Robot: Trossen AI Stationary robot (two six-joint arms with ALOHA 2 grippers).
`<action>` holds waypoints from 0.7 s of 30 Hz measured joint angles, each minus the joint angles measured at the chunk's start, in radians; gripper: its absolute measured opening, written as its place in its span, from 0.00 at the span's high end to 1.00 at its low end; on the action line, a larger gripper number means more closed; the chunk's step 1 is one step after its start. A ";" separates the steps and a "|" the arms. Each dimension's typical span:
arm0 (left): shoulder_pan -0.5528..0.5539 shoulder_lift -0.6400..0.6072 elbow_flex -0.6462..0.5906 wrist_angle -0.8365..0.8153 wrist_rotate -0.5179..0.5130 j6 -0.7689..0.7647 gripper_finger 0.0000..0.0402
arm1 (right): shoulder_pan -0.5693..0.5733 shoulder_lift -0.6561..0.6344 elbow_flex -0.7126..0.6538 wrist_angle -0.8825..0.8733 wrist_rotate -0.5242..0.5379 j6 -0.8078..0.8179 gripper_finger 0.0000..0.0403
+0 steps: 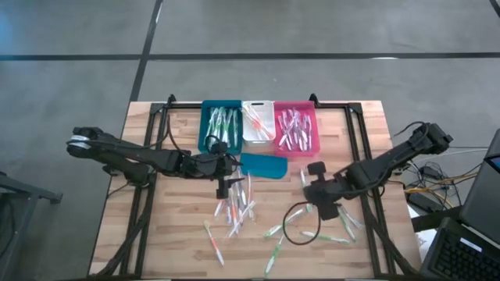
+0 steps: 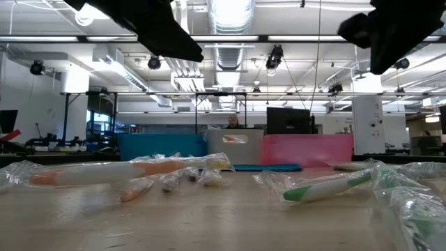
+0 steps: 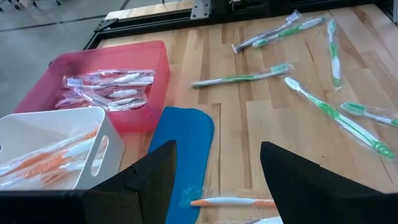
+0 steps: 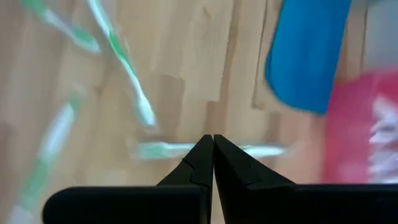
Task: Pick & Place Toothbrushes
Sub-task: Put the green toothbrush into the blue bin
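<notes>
Wrapped toothbrushes (image 1: 242, 207) lie scattered flat on the wooden table's near middle, and green ones (image 3: 241, 78) lie farther right. My left gripper (image 3: 217, 180) hovers open over an orange toothbrush (image 3: 233, 201) beside the flat teal piece (image 1: 263, 165); in the high view this gripper (image 1: 231, 178) is left of centre. My right gripper (image 4: 213, 155) is shut with nothing between its fingers. It points steeply down above a green toothbrush (image 4: 205, 149), right of centre (image 1: 311, 187).
Three bins stand in a row at the far edge: a teal one (image 1: 222, 125) with green brushes, a white one (image 1: 258, 121) with orange brushes, and a pink one (image 1: 295, 129) with pink brushes. A black frame (image 1: 359, 156) runs along the table's sides.
</notes>
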 joint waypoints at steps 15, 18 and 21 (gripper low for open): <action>0.002 -0.001 0.000 0.005 -0.011 0.008 0.41 | 0.085 0.099 0.004 0.011 -0.097 0.670 0.98; 0.002 -0.001 0.000 0.002 -0.012 -0.001 0.41 | 0.093 0.117 0.004 0.012 -0.114 0.674 0.98; 0.002 -0.002 0.000 -0.035 -0.012 -0.033 0.41 | 0.096 0.123 0.004 0.013 -0.123 0.674 0.98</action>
